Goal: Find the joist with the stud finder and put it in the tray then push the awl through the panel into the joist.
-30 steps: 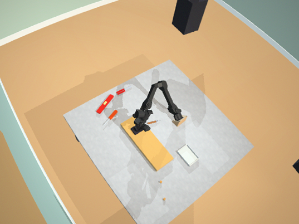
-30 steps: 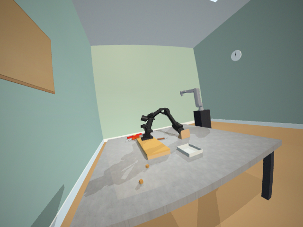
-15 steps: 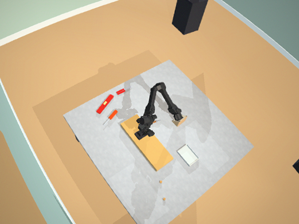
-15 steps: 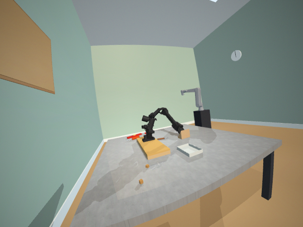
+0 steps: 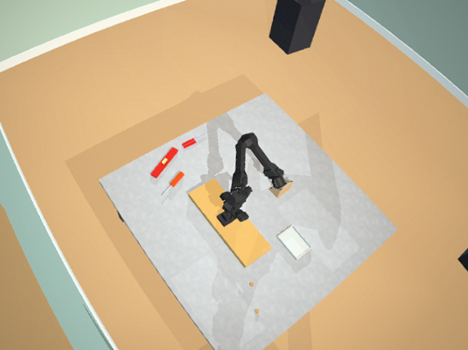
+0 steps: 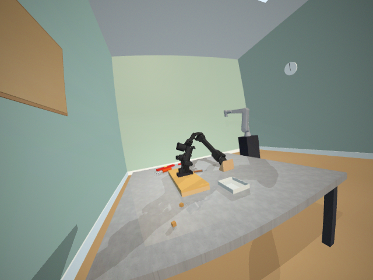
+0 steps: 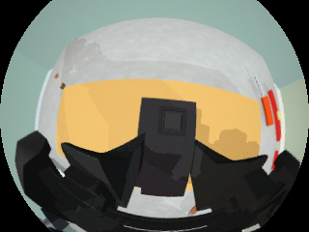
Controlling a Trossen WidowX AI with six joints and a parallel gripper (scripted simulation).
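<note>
Top cam sits way up, looking down on the whole counter (image 5: 337,215). Exterior cam looks across from a near corner; wrist cam's close. All share the panel (image 5: 240,238).

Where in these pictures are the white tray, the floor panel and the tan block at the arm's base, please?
white tray (image 5: 302,252): top view, its near rim.
floor panel (image 5: 247,239): top view, bare part of its top.
tan block (image 6: 227,165): exterior view, its side face.

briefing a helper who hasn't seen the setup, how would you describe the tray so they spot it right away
On the grey table, find the long tan wood panel. Beside its long edge, on the side away from the red tools, sits the tray: shallow, rectangular, the only white open-topped thing. The tan block nearby is solid and sits at the arm's base.
</note>
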